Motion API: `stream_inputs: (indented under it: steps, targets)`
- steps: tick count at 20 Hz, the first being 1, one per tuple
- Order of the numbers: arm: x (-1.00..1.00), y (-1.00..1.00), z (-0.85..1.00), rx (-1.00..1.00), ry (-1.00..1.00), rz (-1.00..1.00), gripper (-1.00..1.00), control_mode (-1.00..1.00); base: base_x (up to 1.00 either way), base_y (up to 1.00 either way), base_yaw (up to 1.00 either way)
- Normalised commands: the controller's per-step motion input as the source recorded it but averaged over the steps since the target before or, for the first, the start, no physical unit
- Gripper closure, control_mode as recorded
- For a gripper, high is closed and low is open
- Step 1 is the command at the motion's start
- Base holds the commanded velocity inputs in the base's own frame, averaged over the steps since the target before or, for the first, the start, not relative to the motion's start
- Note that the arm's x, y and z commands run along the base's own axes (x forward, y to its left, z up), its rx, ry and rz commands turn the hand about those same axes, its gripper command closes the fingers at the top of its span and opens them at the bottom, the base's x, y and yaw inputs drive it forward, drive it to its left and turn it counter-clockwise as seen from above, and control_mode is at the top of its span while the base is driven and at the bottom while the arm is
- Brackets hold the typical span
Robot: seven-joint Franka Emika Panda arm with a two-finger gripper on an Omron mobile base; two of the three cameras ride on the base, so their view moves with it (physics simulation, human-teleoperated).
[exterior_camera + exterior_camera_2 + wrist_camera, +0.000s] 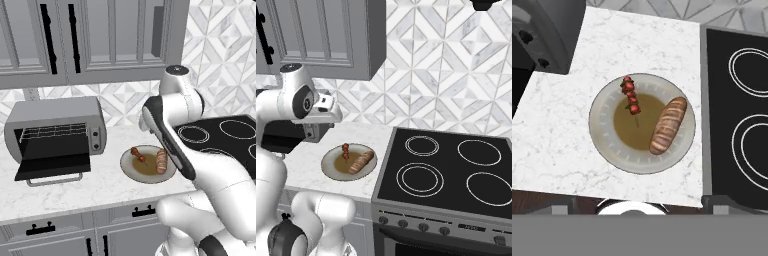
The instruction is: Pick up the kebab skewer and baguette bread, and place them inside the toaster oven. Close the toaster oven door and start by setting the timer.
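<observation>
Plate (607,145) on the marble surface (557,125) holds both foods: the skewer (631,100) lies across its darker centre, and the bread (667,125) rests alongside on the rim side nearer the stove (456,170), apart from the skewer by a narrow gap. The oven (55,130) stands to the left on the same surface, its door (52,165) dropped open and the rack bare.

We judge nothing has been picked yet. Our tool hangs well above the plate, looking straight down; its fingers are not clear in any picture, so we cannot tell how wide it stands.

Risks from here, as we see them:
- The skewer is thin and lies flat, so a descent slightly off line may close on air or push it along the plate.
- Coming down too far toward the bread could nudge it or catch both at once.
- Pressing on the rim could tip or slide the plate.
- The carry to the oven crosses the open door, and a low path could clip its handle (55,180).
</observation>
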Motion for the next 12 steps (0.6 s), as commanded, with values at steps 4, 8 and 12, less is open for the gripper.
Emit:
stream_inputs:
  steps: [4,8,12]
  targets:
    - [0.00,1.00,-0.27,-0.04,-0.12,-0.07,-1.00,-1.00,0.00,0.00,0.00]
    - [0.07,1.00,-0.19,0.00,-0.11,-0.17,-1.00,-1.00,0.00,0.00,0.00]
    - [0.09,1.00,-0.13,0.00,-0.22,-0.28,-1.00,-1.00,0.00,0.00,0.00]
